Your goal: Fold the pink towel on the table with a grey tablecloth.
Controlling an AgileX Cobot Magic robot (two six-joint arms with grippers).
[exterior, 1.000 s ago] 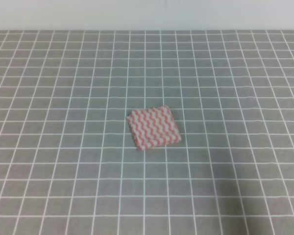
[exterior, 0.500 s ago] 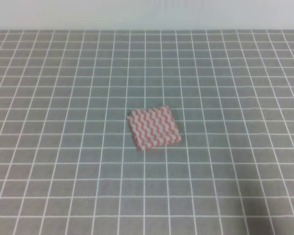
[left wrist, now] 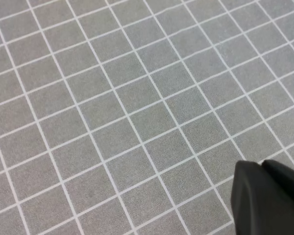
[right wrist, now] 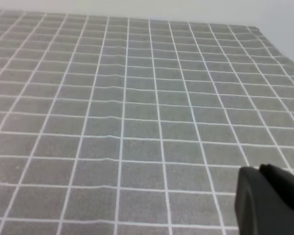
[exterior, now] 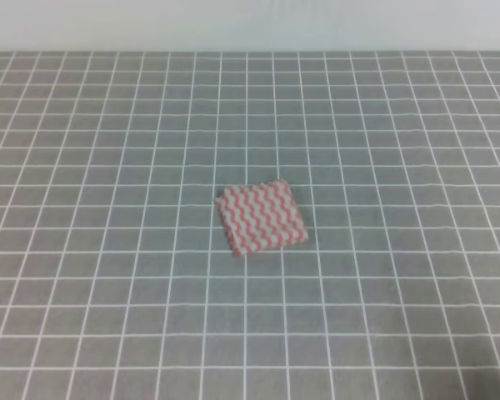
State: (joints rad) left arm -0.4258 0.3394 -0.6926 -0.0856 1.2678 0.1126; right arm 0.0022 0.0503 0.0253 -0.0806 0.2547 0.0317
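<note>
The pink towel [exterior: 261, 217] lies folded into a small, slightly skewed square stack near the middle of the table with a grey tablecloth [exterior: 108, 150]. No arm or gripper shows in the exterior high view. In the left wrist view my left gripper [left wrist: 261, 165] is a black shape at the lower right, fingers together with nothing between them, over bare grid cloth [left wrist: 112, 98]. In the right wrist view my right gripper [right wrist: 258, 170] looks the same, at the lower right over bare cloth [right wrist: 137, 98]. The towel is out of both wrist views.
A pale wall [exterior: 250, 25] runs along the table's far edge. The right wrist view shows the cloth's far right corner [right wrist: 257, 29].
The towel has not moved. A dark shadow at the lower right of the exterior high view has shrunk toward the corner.
</note>
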